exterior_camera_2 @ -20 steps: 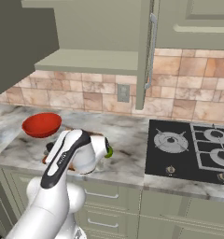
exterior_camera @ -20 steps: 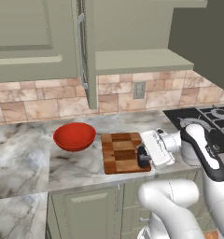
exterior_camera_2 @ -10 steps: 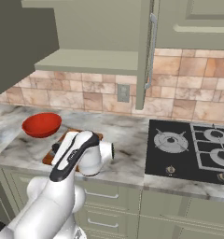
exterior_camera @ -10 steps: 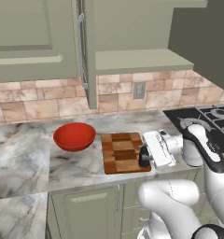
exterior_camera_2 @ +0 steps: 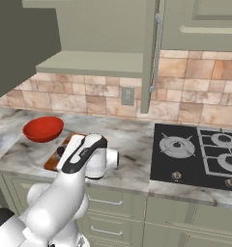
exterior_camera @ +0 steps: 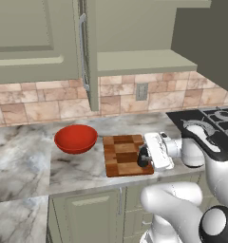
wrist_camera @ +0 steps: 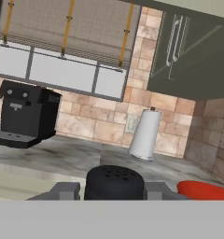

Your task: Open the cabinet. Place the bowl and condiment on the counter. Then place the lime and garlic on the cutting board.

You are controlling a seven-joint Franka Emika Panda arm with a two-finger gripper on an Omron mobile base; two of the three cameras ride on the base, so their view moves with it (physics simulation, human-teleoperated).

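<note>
My gripper (exterior_camera: 145,154) lies level over the right edge of the chequered cutting board (exterior_camera: 121,153), shut on the small black condiment (exterior_camera: 143,159). In the hand view the condiment's dimpled cap (wrist_camera: 115,179) sits between the fingertips (wrist_camera: 63,190). I cannot tell whether the bottle rests on anything. The red bowl (exterior_camera: 75,138) stands on the marble counter (exterior_camera: 30,161) just left of the board, also seen as the bowl (exterior_camera_2: 43,129). The cabinet stands open, its door (exterior_camera: 85,52) swung out beside a bare shelf (exterior_camera: 142,61). The lime and garlic are out of view.
A black gas stove (exterior_camera_2: 200,154) is set into the counter to the right of the arm. The hand view looks along the counter at a paper towel roll (wrist_camera: 145,134) and a black coffee machine (wrist_camera: 25,114) against the tiled wall.
The forearm has swung lower and the hand has edged a little to the left beside the board. The black bottle stays in the grip.
</note>
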